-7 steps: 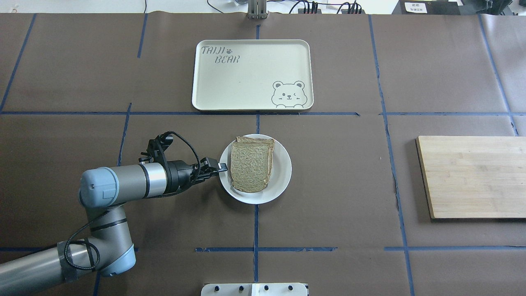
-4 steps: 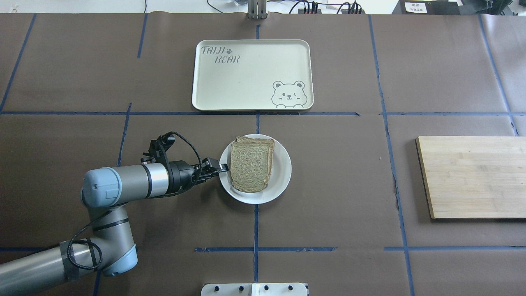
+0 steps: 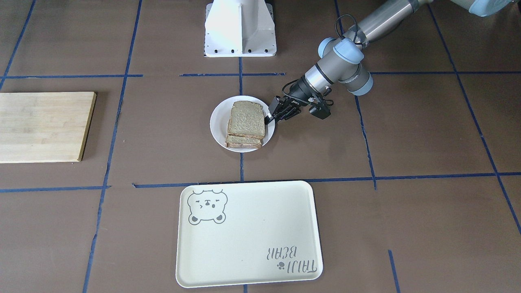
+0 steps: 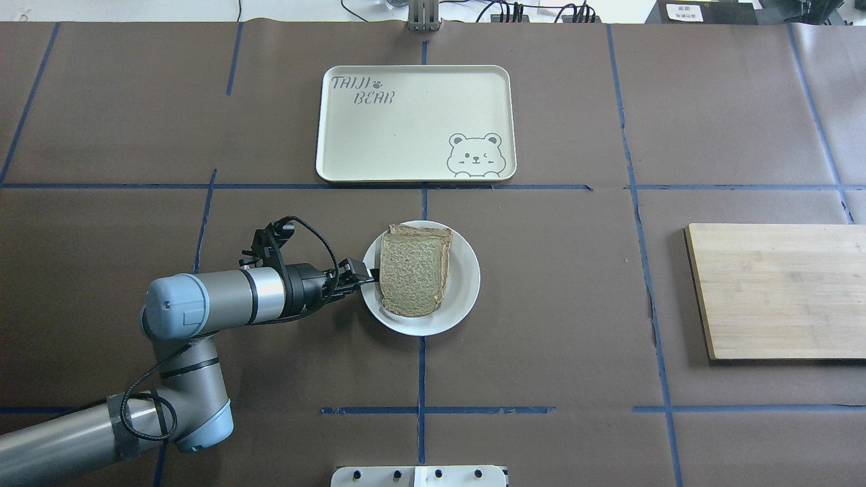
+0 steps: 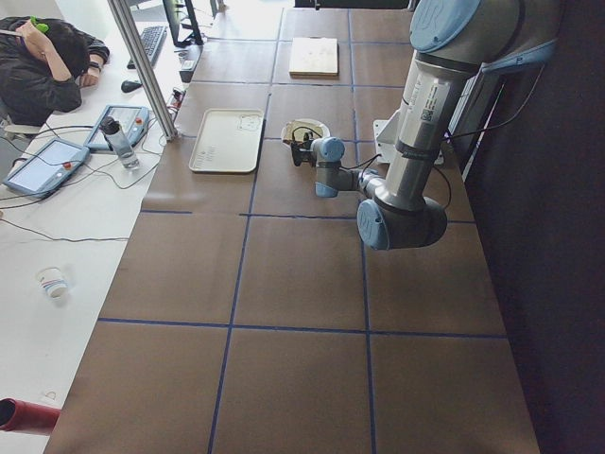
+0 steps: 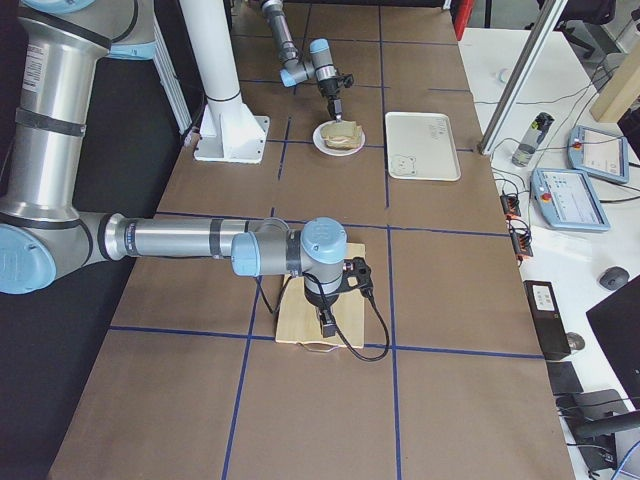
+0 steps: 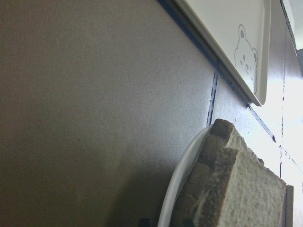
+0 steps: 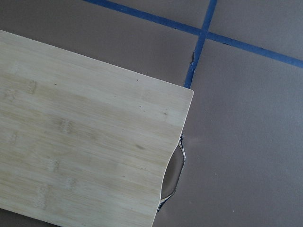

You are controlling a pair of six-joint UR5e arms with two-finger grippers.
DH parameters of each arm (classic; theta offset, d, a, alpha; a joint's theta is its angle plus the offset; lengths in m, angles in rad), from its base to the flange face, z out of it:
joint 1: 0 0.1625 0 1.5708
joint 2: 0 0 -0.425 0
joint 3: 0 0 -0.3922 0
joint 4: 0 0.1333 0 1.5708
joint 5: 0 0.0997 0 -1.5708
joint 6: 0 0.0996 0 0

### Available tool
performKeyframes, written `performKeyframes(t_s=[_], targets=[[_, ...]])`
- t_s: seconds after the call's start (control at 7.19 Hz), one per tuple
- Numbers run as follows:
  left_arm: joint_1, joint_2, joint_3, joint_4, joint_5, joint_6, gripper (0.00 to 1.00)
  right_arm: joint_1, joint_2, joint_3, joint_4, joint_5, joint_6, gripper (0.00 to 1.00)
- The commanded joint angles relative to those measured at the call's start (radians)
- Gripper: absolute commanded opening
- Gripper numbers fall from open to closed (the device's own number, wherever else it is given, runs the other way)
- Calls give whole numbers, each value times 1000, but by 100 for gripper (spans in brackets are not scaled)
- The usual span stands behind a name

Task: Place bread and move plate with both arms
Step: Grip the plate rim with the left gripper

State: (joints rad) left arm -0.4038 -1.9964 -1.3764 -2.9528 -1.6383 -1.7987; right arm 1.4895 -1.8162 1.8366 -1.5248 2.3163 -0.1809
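Overhead exterior: the tray (image 4: 413, 122) lies at 12 o'clock from the plate (image 4: 463, 284), the board (image 4: 778, 291) at 3 o'clock. The bread (image 4: 413, 270) rests on the plate. The left gripper (image 4: 365, 274) meets the rim at 9 o'clock; I cannot tell whether it grips. The right gripper (image 6: 326, 322) hangs over the board, and I cannot tell its state either.

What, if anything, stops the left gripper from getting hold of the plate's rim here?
Nothing obvious; it looks able to. The left gripper is at the rim of the plate on its own side, nothing between them. The bread lies close inside that rim, so the inner finger may be cramped.
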Motion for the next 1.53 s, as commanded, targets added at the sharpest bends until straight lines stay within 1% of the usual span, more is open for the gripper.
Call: performKeyframes(t_s=[0.0,0.14,0.42,0.56,0.84,0.97,1.11,1.25,1.39], targets=[[0,1,3,-6,0,1,12,0,0,0,0,0,0,100],[0,1,4,-12,0,1,8,0,0,0,0,0,0,100],[0,-1,-3,-28,0,-2,6,0,0,0,0,0,1,100],[-1,-1,-1,-73,0,-5,5,0,0,0,0,0,1,100],[-6,1,-3,-144,3,-77,3,0,0,1,0,0,1,100],[-10,1,-1,-167,20,-80,2,0,0,1,0,0,1,100],[-7,-1,-1,-189,64,-82,2,0,0,1,0,0,1,100],[-10,-1,-1,-190,69,-83,2,0,0,1,0,0,1,100],[-20,-2,0,-190,102,-115,2,0,0,0,0,0,1,100]])
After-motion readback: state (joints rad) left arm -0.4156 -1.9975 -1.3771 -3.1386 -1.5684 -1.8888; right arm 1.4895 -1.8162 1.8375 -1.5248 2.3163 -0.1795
